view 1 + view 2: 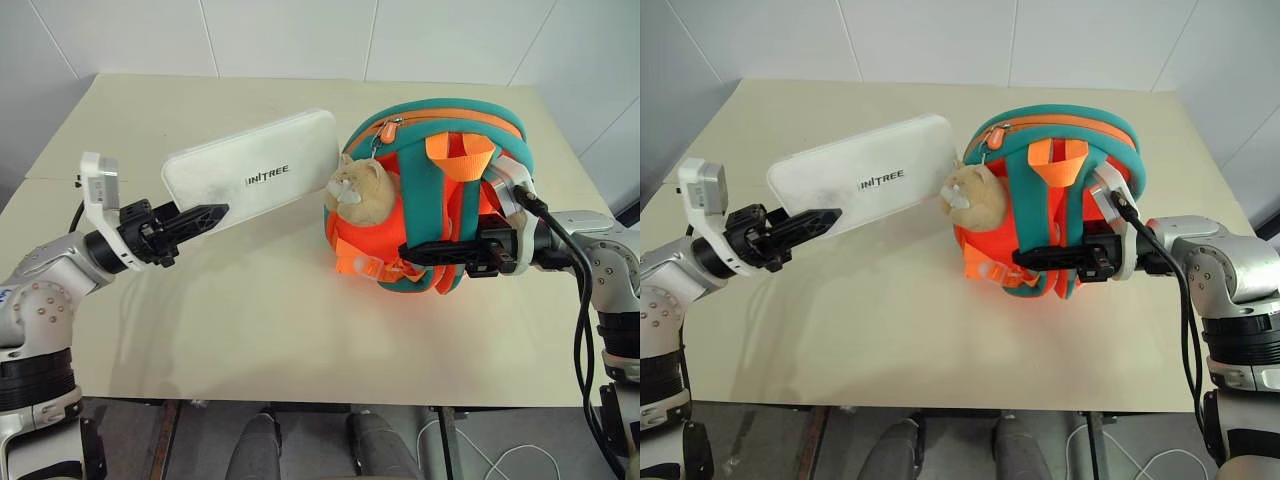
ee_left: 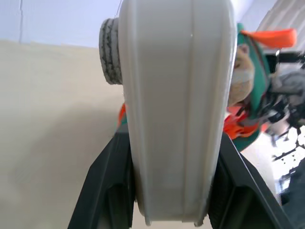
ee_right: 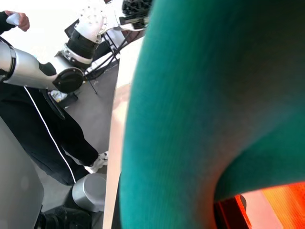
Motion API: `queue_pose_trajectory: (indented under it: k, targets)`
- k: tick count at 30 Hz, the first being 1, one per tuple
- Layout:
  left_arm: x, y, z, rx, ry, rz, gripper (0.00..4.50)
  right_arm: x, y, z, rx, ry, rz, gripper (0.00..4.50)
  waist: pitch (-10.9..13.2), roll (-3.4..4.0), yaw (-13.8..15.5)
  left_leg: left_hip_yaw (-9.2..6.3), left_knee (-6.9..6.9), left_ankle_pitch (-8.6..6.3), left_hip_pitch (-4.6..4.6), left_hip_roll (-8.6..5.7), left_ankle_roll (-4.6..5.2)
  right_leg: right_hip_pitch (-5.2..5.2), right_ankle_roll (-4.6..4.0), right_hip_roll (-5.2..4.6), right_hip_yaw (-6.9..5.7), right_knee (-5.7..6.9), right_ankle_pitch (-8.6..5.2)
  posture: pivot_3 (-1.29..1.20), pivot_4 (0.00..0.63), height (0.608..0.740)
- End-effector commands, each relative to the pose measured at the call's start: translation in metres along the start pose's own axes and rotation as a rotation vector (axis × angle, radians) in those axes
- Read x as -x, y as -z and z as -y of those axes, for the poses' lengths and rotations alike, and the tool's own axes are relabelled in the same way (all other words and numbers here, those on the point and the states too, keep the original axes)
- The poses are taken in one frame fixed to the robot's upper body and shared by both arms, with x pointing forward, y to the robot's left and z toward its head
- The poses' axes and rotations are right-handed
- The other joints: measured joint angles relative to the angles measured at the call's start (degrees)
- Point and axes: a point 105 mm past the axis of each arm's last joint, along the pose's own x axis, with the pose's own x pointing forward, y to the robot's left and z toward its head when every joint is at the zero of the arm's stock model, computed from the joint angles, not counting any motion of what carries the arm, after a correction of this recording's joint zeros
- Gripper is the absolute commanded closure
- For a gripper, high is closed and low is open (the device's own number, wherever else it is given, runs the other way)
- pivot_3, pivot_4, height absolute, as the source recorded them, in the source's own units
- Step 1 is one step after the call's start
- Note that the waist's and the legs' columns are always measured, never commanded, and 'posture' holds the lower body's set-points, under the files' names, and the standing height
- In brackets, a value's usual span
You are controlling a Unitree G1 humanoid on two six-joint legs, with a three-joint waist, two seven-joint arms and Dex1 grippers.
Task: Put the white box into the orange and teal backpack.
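Note:
My left gripper [image 1: 205,218] is shut on the near end of the white box [image 1: 255,170], which hangs lifted over the table at the left. Its far end points at the orange and teal backpack [image 1: 440,140]. In the left wrist view the box [image 2: 176,109] sits clamped between both black fingers [image 2: 107,191]. The backpack stands propped on the table at the right, its zipper along the top, with a tan plush toy [image 1: 362,190] on the side facing the box. My right gripper [image 1: 425,252] reaches across the backpack's front, shut on a teal strap [image 3: 190,119].
The cream table [image 1: 250,330] has bare surface in front of and behind the backpack. Its front edge runs close to me. A person in black trousers [image 3: 57,138] stands beside the table in the right wrist view.

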Motion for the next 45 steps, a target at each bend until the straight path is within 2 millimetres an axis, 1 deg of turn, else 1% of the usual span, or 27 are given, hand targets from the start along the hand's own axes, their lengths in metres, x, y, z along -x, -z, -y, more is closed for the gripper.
queue_pose_trajectory:
  k: [1, 4, 5, 8, 10, 12, 14, 17, 19, 22, 25, 28, 32, 33, 36, 40, 43, 45]
  targets:
    - [-0.004, -0.005, 0.005, -0.11, 0.063, -0.036, 3.04, 0.003, -0.005, -0.005, 0.037, -0.006, -0.005, 4.48, 0.0, 0.0, -0.1, 0.0, -0.01, -0.01, -0.02, 0.0, 0.01, 0.0, 0.0, 0.0, 0.0, -0.02, 0.0, 0.0, 0.15, 0.74]
    - [-0.009, 0.006, 0.011, -0.162, 0.143, -0.135, 3.04, 0.002, -0.003, -0.006, 0.037, -0.008, -0.008, 4.48, 0.0, 0.0, -0.1, 0.02, -0.02, -0.03, -0.02, 0.02, 0.05, -0.02, 0.0, 0.01, 0.0, -0.02, 0.0, 0.0, 0.15, 0.74]
    - [-0.012, 0.006, 0.012, -0.196, 0.175, -0.154, 3.04, 0.001, -0.004, -0.006, 0.037, -0.008, -0.008, 4.48, 0.0, 0.0, -0.1, 0.02, -0.04, -0.04, -0.02, 0.02, 0.06, -0.02, 0.0, 0.01, 0.0, -0.02, -0.01, 0.0, 0.15, 0.74]
    - [-0.022, 0.0, 0.012, -0.257, 0.235, -0.168, 3.04, -0.001, -0.004, -0.006, 0.041, -0.007, -0.009, 4.48, 0.0, 0.0, 0.2, 0.02, -0.02, -0.04, -0.02, 0.01, 0.07, -0.02, -0.01, 0.01, -0.01, -0.01, -0.01, 0.0, 0.15, 0.74]
    - [-0.025, 0.0, 0.013, -0.278, 0.272, -0.195, 3.04, -0.001, -0.004, -0.006, 0.041, -0.012, -0.01, 4.48, 0.0, 0.01, 0.2, 0.02, 0.0, -0.04, -0.02, 0.01, 0.07, 0.0, -0.01, 0.01, -0.02, -0.01, -0.01, 0.0, 0.15, 0.74]
    - [-0.033, -0.002, 0.01, -0.319, 0.284, -0.226, 3.04, -0.002, -0.004, -0.006, 0.043, -0.014, -0.012, 4.48, 0.0, 0.01, 0.3, 0.02, 0.0, -0.04, -0.03, 0.0, 0.08, 0.0, -0.01, 0.01, -0.02, -0.01, -0.01, 0.0, 0.15, 0.74]
    - [-0.043, -0.005, 0.005, -0.357, 0.281, -0.249, 3.04, -0.003, -0.004, -0.005, 0.046, -0.015, -0.012, 4.48, 0.0, 0.01, 0.4, 0.01, 0.0, -0.05, -0.04, 0.01, 0.08, 0.0, 0.0, 0.01, -0.04, -0.02, -0.01, 0.0, 0.15, 0.74]
    - [-0.067, -0.004, -0.006, -0.396, 0.232, -0.363, 3.04, -0.005, -0.003, -0.004, 0.048, -0.014, -0.012, 4.48, 0.0, 0.01, 0.9, 0.01, 0.05, -0.05, -0.05, 0.0, 0.1, 0.0, 0.02, 0.02, -0.04, 0.01, -0.03, 0.0, 0.15, 0.74]
    - [-0.077, -0.005, -0.008, -0.429, 0.228, -0.393, 3.04, -0.006, -0.003, -0.002, 0.051, -0.01, -0.016, 4.48, 0.0, 0.01, 1.2, 0.0, 0.11, -0.06, -0.06, -0.01, 0.11, 0.02, 0.02, 0.03, -0.04, 0.03, -0.03, 0.0, 0.15, 0.74]
    - [-0.106, -0.015, 0.003, -0.427, 0.282, -0.318, 3.04, -0.009, -0.004, 0.003, 0.068, 0.009, -0.004, 4.48, 0.0, 0.01, 1.6, -0.01, 0.22, -0.06, -0.06, -0.02, 0.11, 0.05, 0.02, 0.03, -0.06, 0.11, -0.02, 0.0, 0.15, 0.74]
    - [-0.125, -0.012, 0.01, -0.389, 0.328, -0.302, 3.04, -0.012, -0.004, 0.003, 0.072, 0.006, 0.002, 4.48, 0.0, 0.01, 1.6, -0.09, 0.4, -0.06, -0.15, -0.04, 0.12, 0.04, 0.05, 0.03, -0.11, 0.2, -0.01, 0.0, 0.15, 0.74]
    - [-0.136, -0.007, 0.022, -0.362, 0.408, -0.293, 3.04, -0.014, -0.002, 0.0, 0.07, -0.007, 0.002, 4.48, 0.0, 0.02, 1.2, -0.09, 0.45, -0.08, -0.21, -0.04, 0.16, 0.01, 0.07, 0.03, -0.1, 0.21, 0.0, 0.0, 0.15, 0.74]
    - [-0.14, -0.002, 0.033, -0.374, 0.491, -0.306, 3.04, -0.015, -0.001, -0.002, 0.069, -0.016, -0.001, 4.48, 0.0, 0.04, 0.8, -0.09, 0.39, -0.08, -0.21, 0.08, 0.16, -0.06, 0.06, 0.15, -0.09, 0.24, -0.02, 0.0, 0.15, 0.74]
    - [-0.143, 0.0, 0.034, -0.384, 0.507, -0.312, 3.04, -0.015, 0.0, -0.003, 0.069, -0.02, -0.002, 4.48, 0.0, 0.04, 0.8, -0.09, 0.37, -0.08, -0.21, 0.1, 0.16, -0.07, 0.05, 0.17, -0.09, 0.24, -0.03, 0.0, 0.15, 0.74]
    - [-0.162, 0.01, 0.03, -0.385, 0.502, -0.325, 3.04, -0.017, 0.0, -0.004, 0.069, -0.031, -0.002, 4.48, 0.0, 0.05, 1.3, -0.09, 0.42, -0.08, -0.2, 0.1, 0.16, -0.07, 0.03, 0.18, -0.09, 0.26, -0.05, 0.0, 0.15, 0.74]
    - [-0.178, 0.021, 0.026, -0.394, 0.491, -0.344, 3.04, -0.02, 0.001, -0.006, 0.069, -0.048, 0.0, 4.48, 0.0, 0.05, 1.4, -0.09, 0.66, -0.11, -0.24, 0.05, 0.2, 0.01, 0.06, 0.17, -0.07, 0.28, -0.03, 0.0, 0.15, 0.74]
    - [-0.191, 0.021, 0.029, -0.38, 0.489, -0.314, 3.04, -0.022, 0.003, -0.006, 0.069, -0.052, -0.001, 4.48, 0.0, 0.05, 1.3, -0.09, 0.69, -0.11, -0.25, 0.05, 0.21, 0.01, 0.08, 0.17, -0.06, 0.3, -0.02, 0.0, 0.15, 0.74]
    - [-0.196, 0.017, 0.032, -0.373, 0.493, -0.283, 3.04, -0.023, 0.004, -0.007, 0.069, -0.054, 0.001, 4.48, 0.0, 0.05, 1.2, -0.09, 0.66, -0.11, -0.25, 0.06, 0.22, -0.01, 0.08, 0.18, -0.07, 0.31, -0.02, 0.0, 0.15, 0.74]
